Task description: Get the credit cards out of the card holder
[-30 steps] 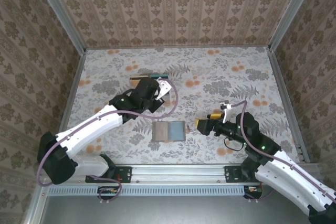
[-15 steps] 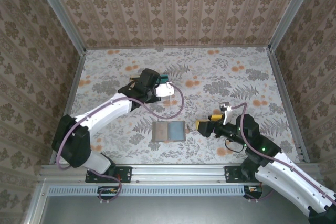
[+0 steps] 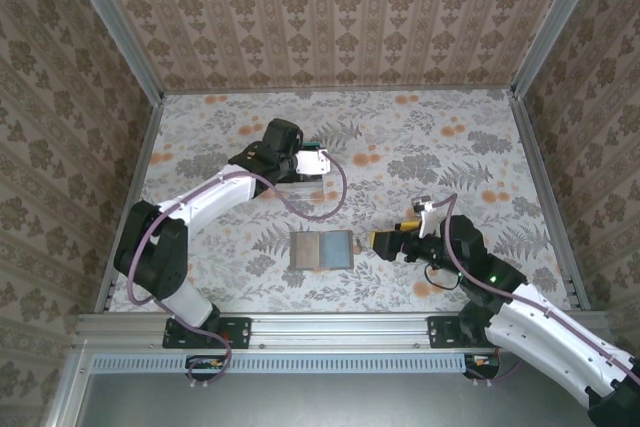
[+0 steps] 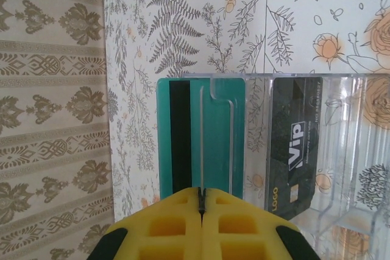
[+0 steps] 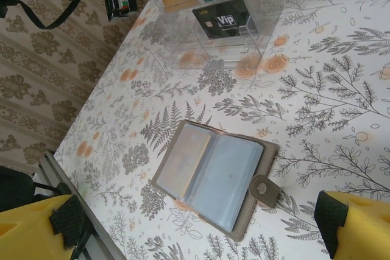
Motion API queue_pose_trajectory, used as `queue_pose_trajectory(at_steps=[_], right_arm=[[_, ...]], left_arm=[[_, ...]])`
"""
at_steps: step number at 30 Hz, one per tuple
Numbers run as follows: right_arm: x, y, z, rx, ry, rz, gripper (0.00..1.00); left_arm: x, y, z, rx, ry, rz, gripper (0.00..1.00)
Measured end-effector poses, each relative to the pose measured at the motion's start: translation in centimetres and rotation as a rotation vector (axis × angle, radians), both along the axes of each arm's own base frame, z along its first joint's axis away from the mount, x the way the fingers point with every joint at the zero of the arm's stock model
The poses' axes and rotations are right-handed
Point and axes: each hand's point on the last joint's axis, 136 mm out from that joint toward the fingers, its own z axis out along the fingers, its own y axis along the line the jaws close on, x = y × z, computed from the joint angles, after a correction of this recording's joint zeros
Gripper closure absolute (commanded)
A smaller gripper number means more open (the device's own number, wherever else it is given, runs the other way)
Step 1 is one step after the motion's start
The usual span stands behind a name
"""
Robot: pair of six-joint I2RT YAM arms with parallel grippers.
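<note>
Card holder (image 3: 321, 248) lies open flat, near-centre of floral table (image 3: 450, 147). Long axis runs left-right; snap tab (image 5: 263, 186) points toward right gripper (image 3: 378, 239), which is spread wide just beside it.

Teal credit card (image 4: 201, 138) stands in clear stand (image 5: 225, 47) farther back, 1 black card (image 4: 295, 150) beside it. Left gripper (image 4: 202, 194) is pressed together at teal card's edge; whether it pinches the card is unclear.

Wallpapered walls on 3 sides; bare table all round holder.
</note>
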Motion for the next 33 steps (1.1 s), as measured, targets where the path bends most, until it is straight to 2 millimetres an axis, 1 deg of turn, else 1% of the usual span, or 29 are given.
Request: queue_pose_trajectory(at_steps=[8, 16, 17, 19, 21, 23, 27, 30, 33], right_arm=[[0.4, 0.3, -0.4, -0.006, 0.008, 0.0, 0.0], [0.5, 0.3, -0.3, -0.001, 0.0, -0.002, 0.0], [0.5, 0.3, -0.2, 0.0, 0.0, -0.002, 0.0], [0.5, 0.3, -0.2, 0.0, 0.0, -0.002, 0.0], [0.5, 0.3, -0.3, 0.0, 0.0, -0.002, 0.0], [0.5, 0.3, -0.2, 0.0, 0.0, -0.002, 0.0], [0.5, 0.3, -0.3, 0.0, 0.0, -0.002, 0.0], [0.5, 0.3, -0.4, -0.001, 0.001, -0.002, 0.0], [0.5, 0.3, -0.5, -0.002, 0.003, -0.002, 0.0]], left_arm=[[1.1, 0.2, -0.7, -0.011, 0.021, 0.006, 1.0], [1.7, -0.5, -1.2, -0.014, 0.038, -0.003, 1.0], [1.7, -0.5, -1.3, -0.013, 0.039, -0.002, 0.97], [1.8, -0.6, -1.4, -0.011, 0.041, -0.003, 0.85], [2.0, -0.6, -1.2, -0.015, 0.041, 0.002, 0.83], [2.2, -0.6, -1.0, -0.019, 0.039, 0.006, 0.78], [3.0, -0.5, -0.8, -0.023, 0.032, 0.021, 0.76], [3.6, -0.3, -1.0, -0.019, 0.034, 0.038, 0.73], [4.4, -0.2, -1.5, -0.016, 0.038, 0.062, 0.73]])
